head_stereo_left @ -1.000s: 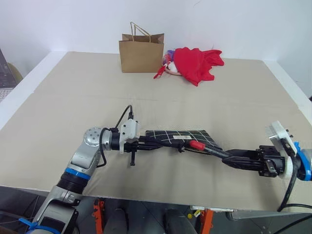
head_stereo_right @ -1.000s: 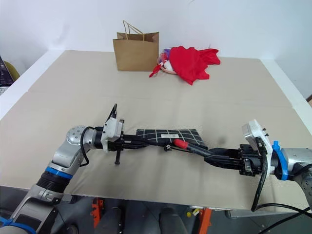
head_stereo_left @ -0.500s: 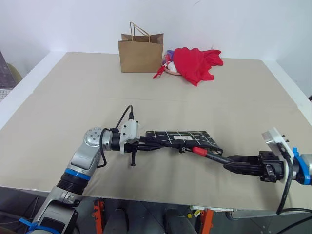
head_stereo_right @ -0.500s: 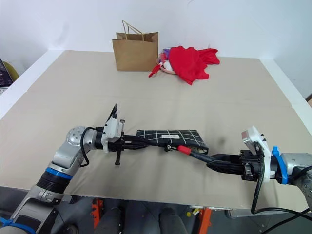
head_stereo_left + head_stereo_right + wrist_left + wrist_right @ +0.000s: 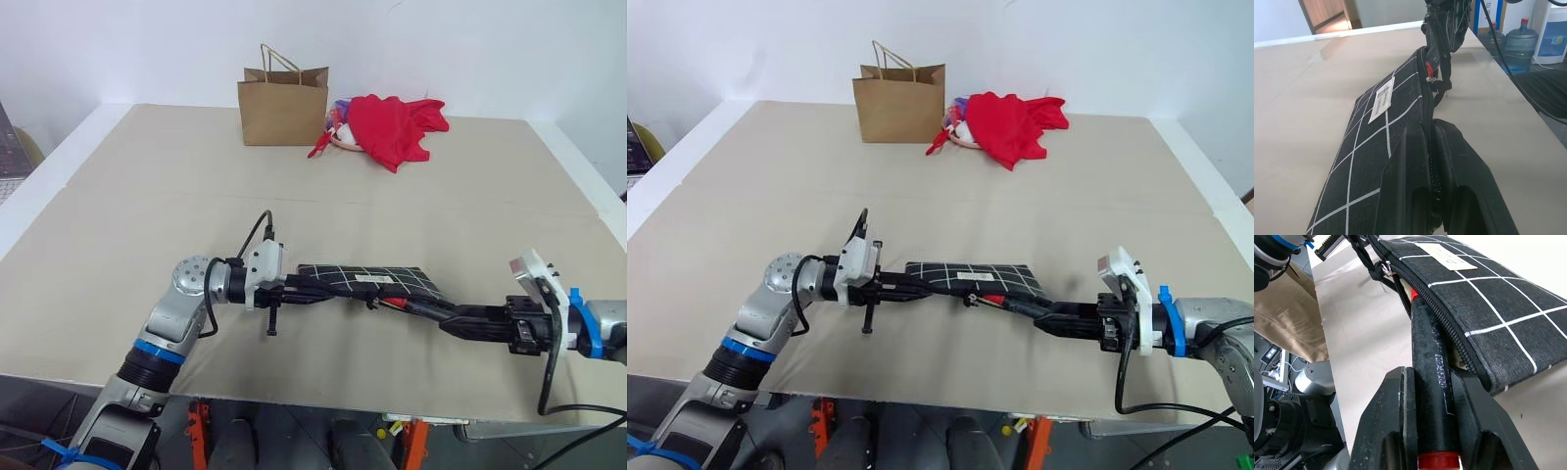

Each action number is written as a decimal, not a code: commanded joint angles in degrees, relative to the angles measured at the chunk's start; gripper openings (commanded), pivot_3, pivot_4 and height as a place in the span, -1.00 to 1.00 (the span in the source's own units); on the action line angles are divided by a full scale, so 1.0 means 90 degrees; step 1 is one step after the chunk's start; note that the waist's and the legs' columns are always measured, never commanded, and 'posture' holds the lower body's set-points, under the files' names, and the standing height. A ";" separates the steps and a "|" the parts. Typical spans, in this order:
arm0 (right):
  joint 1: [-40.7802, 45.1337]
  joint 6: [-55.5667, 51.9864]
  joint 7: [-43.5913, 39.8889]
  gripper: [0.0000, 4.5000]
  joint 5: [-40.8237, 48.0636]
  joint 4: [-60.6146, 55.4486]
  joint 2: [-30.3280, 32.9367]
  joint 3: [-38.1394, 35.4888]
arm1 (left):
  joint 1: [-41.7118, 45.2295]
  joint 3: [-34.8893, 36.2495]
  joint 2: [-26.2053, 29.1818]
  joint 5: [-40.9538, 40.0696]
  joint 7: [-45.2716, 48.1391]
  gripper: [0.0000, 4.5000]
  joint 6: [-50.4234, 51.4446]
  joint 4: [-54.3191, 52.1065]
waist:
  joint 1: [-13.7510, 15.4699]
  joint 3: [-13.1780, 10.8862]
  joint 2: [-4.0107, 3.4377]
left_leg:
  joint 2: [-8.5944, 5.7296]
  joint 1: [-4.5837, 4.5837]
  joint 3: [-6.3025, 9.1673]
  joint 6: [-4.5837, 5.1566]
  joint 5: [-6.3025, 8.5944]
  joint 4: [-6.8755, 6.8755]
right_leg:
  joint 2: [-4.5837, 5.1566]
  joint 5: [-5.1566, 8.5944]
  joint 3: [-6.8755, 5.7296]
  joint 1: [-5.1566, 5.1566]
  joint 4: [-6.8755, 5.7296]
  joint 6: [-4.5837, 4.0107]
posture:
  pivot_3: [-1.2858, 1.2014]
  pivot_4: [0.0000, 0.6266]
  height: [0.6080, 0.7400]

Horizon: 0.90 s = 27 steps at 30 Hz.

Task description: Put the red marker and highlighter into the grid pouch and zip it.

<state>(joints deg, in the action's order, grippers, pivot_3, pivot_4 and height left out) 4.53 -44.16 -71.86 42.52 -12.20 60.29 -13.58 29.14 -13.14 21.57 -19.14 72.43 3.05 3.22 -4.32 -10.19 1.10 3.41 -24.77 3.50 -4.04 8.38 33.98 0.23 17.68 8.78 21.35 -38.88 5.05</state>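
Observation:
The grid pouch (image 5: 367, 278) hangs level just above the table, held at its left end, with its zipper open along the near edge. My left gripper (image 5: 302, 286) is shut on that end, clamping the zipper edge (image 5: 1429, 147) between its fingers. From the right, my right gripper (image 5: 1043, 311) is shut on the black barrel of the red marker (image 5: 1427, 347). The marker's red cap (image 5: 1414, 293) is poked into the pouch's opening, close to the zipper pull (image 5: 1385, 268). Its red end (image 5: 1437, 461) sits back between my fingers. The highlighter is hidden.
A brown paper bag (image 5: 284, 103) stands at the far side of the table. A red cloth (image 5: 397, 127) lies bunched to its right over some small items. The table's near edge (image 5: 323, 392) runs just below both arms.
My right gripper dipped, then brought the marker left toward the pouch. The red cap, earlier out in front of the pouch, now sits in the opening. The left gripper kept still.

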 commanded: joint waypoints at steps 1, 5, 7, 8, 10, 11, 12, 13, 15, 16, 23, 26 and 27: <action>0.0523 -0.0334 0.0352 -0.70 0.0172 -0.0223 -0.0224 0.0238 | 0.0095 -0.0009 -0.0093 -0.0075 -0.0063 -1.00 -0.0026 -0.0188 | -0.0009 -0.0001 0.0002 | 0.0000 0.0000 0.0000 0.0000 0.0000 0.0000 | 0.0000 -0.0001 0.0000 0.0000 -0.0001 -0.0001 | 0.03 -0.52 1.00; 0.0644 -0.0221 0.0268 0.12 0.0003 -0.0306 -0.0204 0.0410 | 0.0088 -0.0029 -0.0130 -0.0066 -0.0097 -1.00 -0.0015 -0.0222 | 0.0006 -0.0001 0.0002 | 0.0000 -0.0001 0.0001 -0.0001 -0.0001 0.0000 | 0.0000 -0.0002 0.0000 0.0001 -0.0001 -0.0001 | 0.03 -0.52 1.00; 0.0548 -0.0051 0.0178 0.54 -0.0066 -0.0409 -0.0142 0.0369 | 0.0084 -0.0015 -0.0110 -0.0081 -0.0101 -1.00 -0.0008 -0.0222 | 0.0025 -0.0001 0.0001 | -0.0001 -0.0009 0.0002 -0.0001 -0.0001 0.0000 | 0.0001 0.0001 -0.0001 0.0004 -0.0001 0.0003 | 0.03 -0.52 1.00; 0.0439 -0.0061 0.0111 0.81 0.0012 -0.0497 -0.0097 0.0234 | 0.0072 0.0005 -0.0079 -0.0083 -0.0101 -1.00 -0.0008 -0.0218 | 0.0027 -0.0001 0.0001 | -0.0004 -0.0011 0.0002 -0.0001 0.0000 0.0000 | 0.0003 0.0003 -0.0001 0.0005 0.0000 0.0006 | 0.03 -0.52 1.00; 0.0202 -0.0036 -0.0052 0.97 0.0105 -0.0648 0.0011 -0.0002 | 0.0052 0.0049 -0.0019 -0.0089 -0.0098 -1.00 -0.0004 -0.0200 | 0.0038 -0.0001 0.0001 | -0.0005 -0.0014 0.0002 0.0000 0.0001 0.0000 | 0.0005 0.0005 -0.0002 0.0005 0.0002 0.0008 | 0.03 -0.52 1.00; 0.0070 0.0090 -0.0161 0.97 0.0080 -0.0714 0.0057 -0.0102 | 0.0049 0.0071 0.0005 -0.0094 -0.0096 -1.00 -0.0004 -0.0185 | 0.0039 -0.0001 0.0001 | -0.0007 -0.0017 0.0003 0.0001 0.0002 -0.0001 | 0.0006 0.0007 -0.0004 0.0007 0.0002 0.0010 | 0.03 -0.52 1.00; -0.0031 0.0178 -0.0244 0.97 0.0092 -0.0770 0.0080 -0.0204 | 0.0052 0.0091 0.0028 -0.0105 -0.0095 -1.00 -0.0002 -0.0161 | 0.0040 -0.0001 0.0001 | -0.0007 -0.0017 0.0004 0.0001 0.0002 -0.0001 | 0.0006 0.0009 -0.0005 0.0006 0.0002 0.0010 | 0.03 -0.52 1.00; -0.0129 0.0266 -0.0330 0.97 0.0112 -0.0829 0.0098 -0.0313 | 0.0055 0.0107 0.0049 -0.0110 -0.0096 -1.00 0.0001 -0.0140 | 0.0039 -0.0001 0.0001 | -0.0007 -0.0017 0.0004 0.0002 0.0003 -0.0001 | 0.0007 0.0009 -0.0005 0.0006 0.0002 0.0009 | 0.03 -0.52 1.00; -0.0305 0.0615 -0.0524 0.97 0.0021 -0.0986 0.0115 -0.0491 | 0.0065 0.0138 0.0093 -0.0112 -0.0076 -1.00 -0.0004 -0.0083 | 0.0035 -0.0001 0.0001 | -0.0007 -0.0016 0.0004 0.0002 0.0002 0.0003 | 0.0007 0.0008 -0.0005 0.0005 0.0001 0.0009 | 0.03 -0.52 1.00; -0.0365 0.0736 -0.0587 0.97 -0.0002 -0.1072 0.0122 -0.0562 | 0.0071 0.0145 0.0107 -0.0107 -0.0067 -1.00 -0.0003 -0.0067 | 0.0026 -0.0001 0.0001 | -0.0007 -0.0014 0.0004 0.0002 0.0002 0.0003 | 0.0006 0.0007 -0.0005 0.0005 0.0001 0.0008 | 0.03 -0.52 1.00; 0.0260 0.2667 -0.0174 0.97 -0.0692 -0.1459 -0.1028 0.0052 | 0.0184 0.0186 0.0079 -0.0205 -0.0081 -1.00 0.0177 -0.0108 | -0.0013 -0.0009 0.0013 | -0.0005 -0.0001 0.0004 -0.0003 -0.0001 0.0005 | 0.0003 0.0000 -0.0005 -0.0003 -0.0001 0.0006 | 0.03 -0.52 1.00; 0.0619 0.2994 0.0069 0.97 -0.1158 -0.1137 -0.1480 0.0632 | 0.0187 0.0160 0.0057 -0.0216 -0.0082 -1.00 0.0201 -0.0172 | -0.0006 -0.0011 0.0016 | -0.0006 -0.0008 0.0006 -0.0008 -0.0005 0.0007 | 0.0004 -0.0003 -0.0005 -0.0001 -0.0001 0.0008 | 0.03 -0.52 1.00; 0.0765 0.3190 0.0132 0.97 -0.1354 -0.0998 -0.1637 0.0839 | 0.0180 0.0151 0.0055 -0.0217 -0.0087 -1.00 0.0208 -0.0197 | -0.0002 -0.0011 0.0016 | -0.0007 -0.0011 0.0006 -0.0009 -0.0005 0.0008 | 0.0005 -0.0003 -0.0005 0.0000 -0.0001 0.0008 | 0.03 -0.52 1.00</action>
<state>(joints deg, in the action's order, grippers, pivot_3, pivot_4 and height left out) 8.94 -19.27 -72.39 33.71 -22.87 47.46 -8.45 29.89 -12.55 21.96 -20.19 71.73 5.03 3.68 -4.34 -10.29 1.25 3.34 -24.87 3.55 -4.12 8.33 34.05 0.29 17.66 8.74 21.35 -38.89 5.13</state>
